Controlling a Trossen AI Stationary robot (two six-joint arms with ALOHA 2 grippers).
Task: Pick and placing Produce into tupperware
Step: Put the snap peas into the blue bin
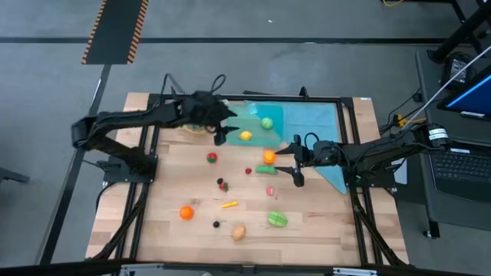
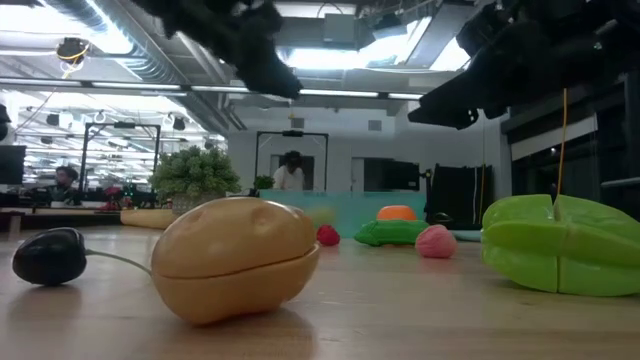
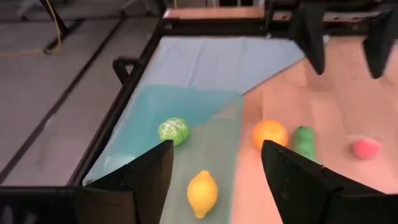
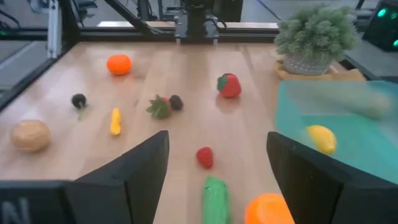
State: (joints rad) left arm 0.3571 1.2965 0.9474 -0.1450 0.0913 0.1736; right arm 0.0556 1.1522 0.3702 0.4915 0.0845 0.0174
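The tupperware is a clear teal container at the table's far side. A round green toy and a yellow lemon lie in it. My left gripper hangs open over its left part, with the lemon below and between the fingers, untouched. My right gripper is open and level just right of an orange and a green cucumber, touching neither. More produce lies across the table: a strawberry, a small red piece, a tan potato and a second orange.
A flat teal cloth lies under and right of the tupperware. The bushy plant in its dish stands at the far left beside the container. A green cut fruit, a yellow piece and dark pieces lie nearer the front edge.
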